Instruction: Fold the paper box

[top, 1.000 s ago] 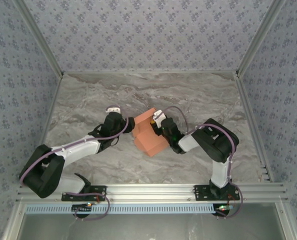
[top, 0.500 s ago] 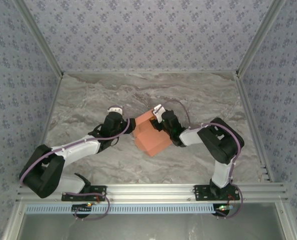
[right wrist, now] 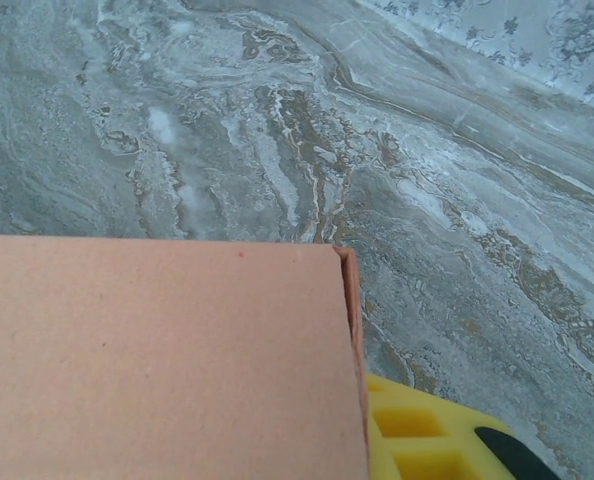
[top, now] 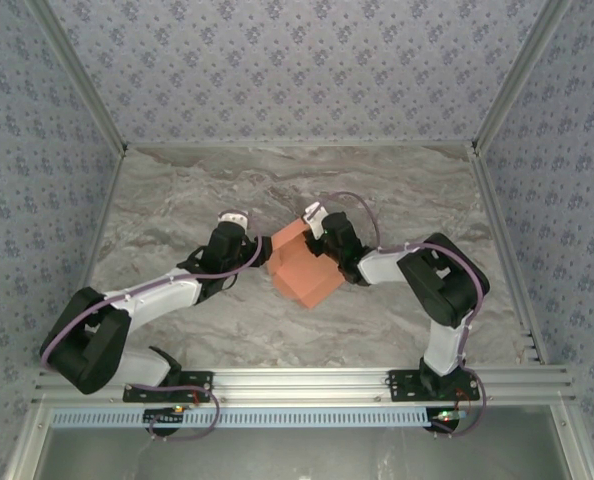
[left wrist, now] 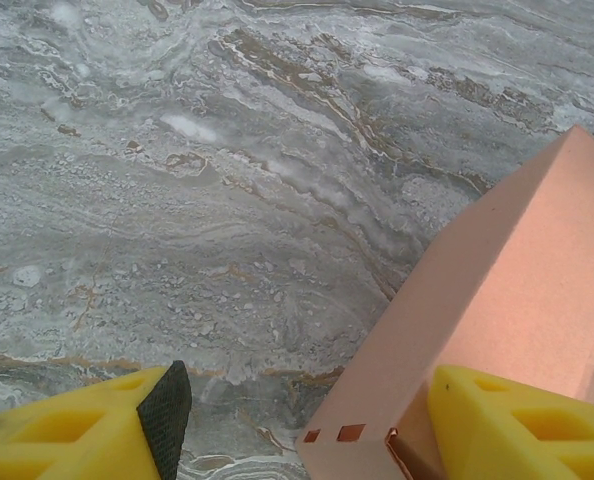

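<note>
Paper box [top: 302, 272] sits mid-table [top: 177, 200] between the arms, left claw [left wrist: 309, 400] spread wide astride one corner, right claw [top: 315, 240] at the opposite side, its grip we cannot tell; we judge the fold needs a firm left brace and slow, square pressure from the right.

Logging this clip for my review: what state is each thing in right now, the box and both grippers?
box: only partly folded, lying on the table between the grippers.
left gripper: open, one finger against the box.
right gripper: at the box's far end; open or shut, cannot tell.
</note>
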You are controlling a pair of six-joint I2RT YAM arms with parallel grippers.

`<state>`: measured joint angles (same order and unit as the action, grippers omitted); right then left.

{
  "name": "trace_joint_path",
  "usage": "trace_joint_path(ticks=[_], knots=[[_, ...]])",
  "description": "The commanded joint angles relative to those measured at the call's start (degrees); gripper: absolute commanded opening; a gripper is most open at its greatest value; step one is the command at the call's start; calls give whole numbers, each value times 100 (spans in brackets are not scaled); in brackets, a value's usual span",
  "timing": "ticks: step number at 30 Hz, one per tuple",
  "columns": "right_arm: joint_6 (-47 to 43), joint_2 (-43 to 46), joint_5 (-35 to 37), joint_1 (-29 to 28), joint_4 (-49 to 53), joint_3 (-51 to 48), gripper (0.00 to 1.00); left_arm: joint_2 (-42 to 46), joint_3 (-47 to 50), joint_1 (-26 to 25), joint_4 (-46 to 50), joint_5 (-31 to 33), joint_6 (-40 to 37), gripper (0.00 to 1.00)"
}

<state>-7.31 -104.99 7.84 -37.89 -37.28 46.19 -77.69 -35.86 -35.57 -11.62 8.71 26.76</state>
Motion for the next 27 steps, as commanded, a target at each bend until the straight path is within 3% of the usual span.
trace_joint_path(ticks=[1,8,13,19,27], knots=[[193,-140,78,-311,-254,-299,24,-193,-22,-5,555,-262,-189,66],[337,408,288,-601,-96,-693,23,-43,-109,158,793,-901,-432,64],[630,876,912,-974,302,-1042,23,184,-213,207,1142,-1234,-583,64],[641,306,1319,-1116,-670,-1185,28,-159,-258,210,1031,-1280,-598,64],[456,-97,1296,-972,-807,-880,33,-517,-286,218,920,-1302,-692,63]])
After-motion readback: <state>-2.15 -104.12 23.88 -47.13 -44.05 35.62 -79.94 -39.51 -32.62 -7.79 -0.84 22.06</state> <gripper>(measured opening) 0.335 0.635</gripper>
